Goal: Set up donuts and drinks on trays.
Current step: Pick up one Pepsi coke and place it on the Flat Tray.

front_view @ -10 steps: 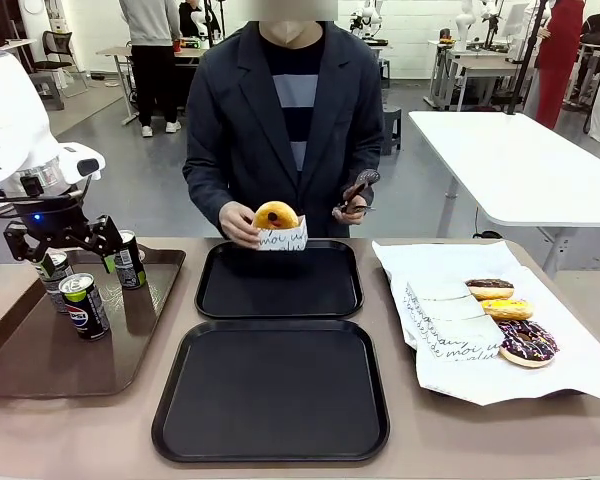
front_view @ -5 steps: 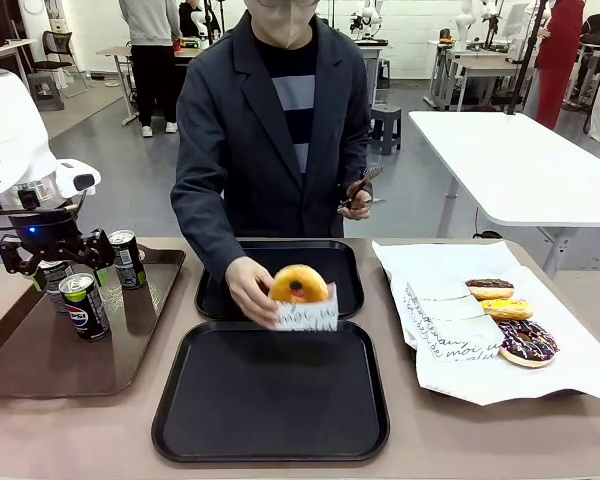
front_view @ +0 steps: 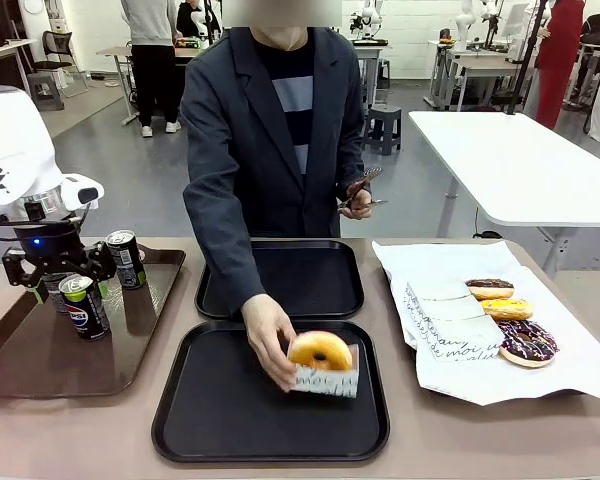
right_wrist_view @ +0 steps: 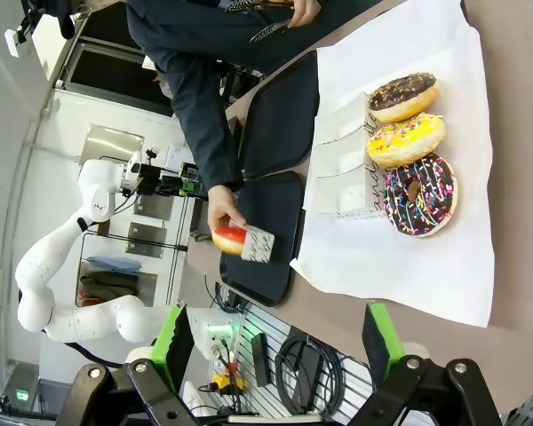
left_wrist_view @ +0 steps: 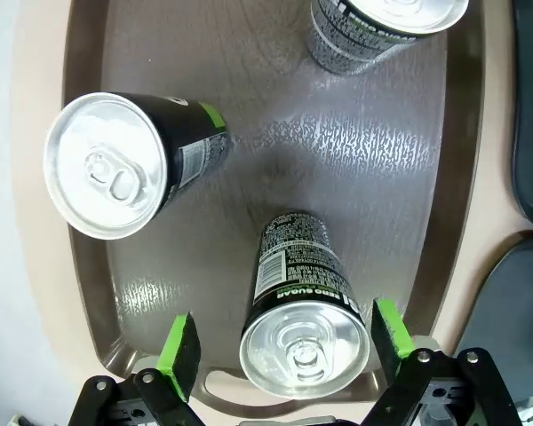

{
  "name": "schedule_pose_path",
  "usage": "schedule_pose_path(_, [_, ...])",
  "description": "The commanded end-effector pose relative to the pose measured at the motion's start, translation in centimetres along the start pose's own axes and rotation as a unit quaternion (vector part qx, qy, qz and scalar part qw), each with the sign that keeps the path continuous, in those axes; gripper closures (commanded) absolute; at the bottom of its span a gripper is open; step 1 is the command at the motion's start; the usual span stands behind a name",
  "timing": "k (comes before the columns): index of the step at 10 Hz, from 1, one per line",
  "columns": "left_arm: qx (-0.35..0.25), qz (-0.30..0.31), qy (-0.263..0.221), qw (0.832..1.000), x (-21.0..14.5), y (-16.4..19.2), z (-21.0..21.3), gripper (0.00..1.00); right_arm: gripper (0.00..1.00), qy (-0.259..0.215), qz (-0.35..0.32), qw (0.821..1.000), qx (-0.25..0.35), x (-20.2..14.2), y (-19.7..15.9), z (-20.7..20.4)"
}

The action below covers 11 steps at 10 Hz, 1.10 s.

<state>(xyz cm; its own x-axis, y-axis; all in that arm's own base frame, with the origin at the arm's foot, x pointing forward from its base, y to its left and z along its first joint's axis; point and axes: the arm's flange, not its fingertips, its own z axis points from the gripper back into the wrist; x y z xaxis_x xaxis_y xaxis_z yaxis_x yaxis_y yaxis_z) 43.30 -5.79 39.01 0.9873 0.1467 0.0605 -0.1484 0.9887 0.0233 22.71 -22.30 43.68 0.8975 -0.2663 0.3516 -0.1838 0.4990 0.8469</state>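
Brown tabletop (front_view: 80,440) carries it all, with other tables on the grey floor beyond. On the near black tray (front_view: 210,420) a person's hand (front_view: 265,335) sets a glazed donut (front_view: 321,350) in its paper holder, far from either set of jaws. The left gripper (left_wrist_view: 284,342) hangs spread wide with a can (left_wrist_view: 304,351) upright between its pads, not yet gripped, probably lined up for a grab. The right gripper (right_wrist_view: 275,342) gapes empty, the paper sheet (right_wrist_view: 400,257) with more donuts (right_wrist_view: 407,139) beyond its tips.
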Motion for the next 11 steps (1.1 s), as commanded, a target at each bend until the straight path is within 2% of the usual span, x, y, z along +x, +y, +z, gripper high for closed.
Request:
schedule_pose_path(1, [0.009, -0.004, 0.002, 1.000, 0.67, -0.55, -0.82, 0.00, 0.00, -0.008, 0.008, 1.000, 0.010, 0.20, -0.07, 0.04])
schedule_pose_path(5, [-0.001, -0.007, 0.014, 1.000, 1.39, -0.68, -1.48, 0.00, 0.00, -0.008, 0.008, 1.000, 0.010, 0.20, -0.07, 0.04])
schedule_pose_path(6, [-0.002, -0.009, 0.014, 1.000, 1.42, -0.63, -1.50, 0.07, 0.00, -0.008, 0.008, 1.000, 0.010, 0.20, -0.07, 0.04])
schedule_pose_path(9, [-0.005, -0.009, 0.006, 1.000, 1.45, -0.26, -0.90, 0.36, 0.00, -0.008, 0.008, 1.000, 0.010, 0.20, -0.07, 0.04])
schedule_pose_path(10, [-0.005, -0.009, 0.007, 1.000, 1.44, -0.24, -0.81, 0.24, 0.00, -0.008, 0.008, 1.000, 0.010, 0.20, -0.07, 0.04])
schedule_pose_path(11, [-0.005, -0.010, 0.006, 1.000, 1.42, -0.21, -0.67, 0.54, 0.00, -0.008, 0.008, 1.000, 0.010, 0.20, -0.07, 0.04])
